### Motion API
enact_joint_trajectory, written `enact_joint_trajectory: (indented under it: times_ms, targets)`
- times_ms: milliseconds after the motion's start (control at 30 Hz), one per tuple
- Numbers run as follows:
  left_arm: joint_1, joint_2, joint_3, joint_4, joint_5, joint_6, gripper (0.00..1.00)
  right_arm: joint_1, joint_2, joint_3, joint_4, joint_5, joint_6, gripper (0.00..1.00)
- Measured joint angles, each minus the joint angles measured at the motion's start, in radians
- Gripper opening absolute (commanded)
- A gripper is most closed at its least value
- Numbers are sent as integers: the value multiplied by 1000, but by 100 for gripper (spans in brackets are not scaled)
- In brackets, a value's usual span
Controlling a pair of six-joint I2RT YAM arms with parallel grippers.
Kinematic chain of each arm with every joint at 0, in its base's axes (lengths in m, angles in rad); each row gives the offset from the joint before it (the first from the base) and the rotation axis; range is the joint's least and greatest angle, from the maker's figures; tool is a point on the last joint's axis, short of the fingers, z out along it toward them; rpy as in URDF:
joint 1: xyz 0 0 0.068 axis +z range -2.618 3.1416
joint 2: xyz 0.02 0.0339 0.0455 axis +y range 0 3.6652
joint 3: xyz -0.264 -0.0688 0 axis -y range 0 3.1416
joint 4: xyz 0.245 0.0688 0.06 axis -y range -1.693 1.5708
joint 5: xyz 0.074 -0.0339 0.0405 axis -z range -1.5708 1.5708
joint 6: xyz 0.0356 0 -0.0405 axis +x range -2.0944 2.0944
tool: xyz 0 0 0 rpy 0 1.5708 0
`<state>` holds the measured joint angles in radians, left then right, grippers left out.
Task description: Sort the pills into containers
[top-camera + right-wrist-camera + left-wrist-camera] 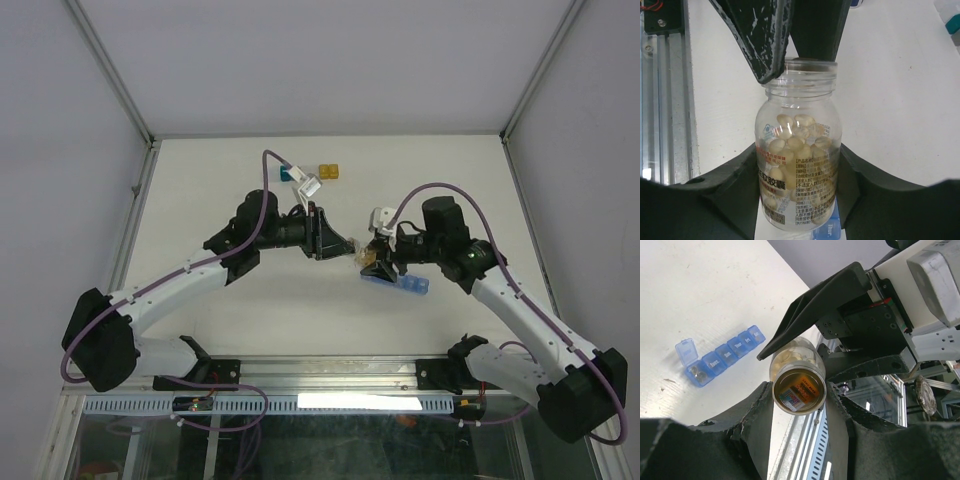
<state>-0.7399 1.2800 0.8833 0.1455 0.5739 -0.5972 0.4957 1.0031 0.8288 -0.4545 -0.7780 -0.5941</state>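
Note:
A clear pill bottle (367,257) with its cap on hangs above the table between both grippers. In the right wrist view it (797,165) holds pale tan pills (795,125), and my right gripper (797,170) is shut on its labelled body. My left gripper (799,392) closes on its round end (798,390), with fingers (762,45) at the neck. The blue compartment strip (725,354) lies on the table with its end lid (685,351) open. It also shows below the bottle (397,283) and in the right wrist view (832,231). In the top view my left gripper (345,247) meets my right gripper (380,252).
A teal cube (288,173), a white piece (308,186) and a yellow cube (329,172) lie at the back of the table. An aluminium rail (320,375) runs along the near edge. It also shows in the right wrist view (665,100). White walls enclose the table.

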Motion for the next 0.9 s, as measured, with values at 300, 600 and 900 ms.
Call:
enact_joint_trajectory:
  times_ms: [300, 600, 900]
  targets:
    - [-21, 46, 55, -93, -39, 45, 25, 14, 7, 3, -37, 68, -5, 0]
    - [-26, 70, 90, -142, -23, 94, 23, 2, 10, 3, -53, 59, 6, 0]
    - [-24, 136, 145, -164, 197, 473, 22, -55, 18, 3, -130, -80, 43, 0]
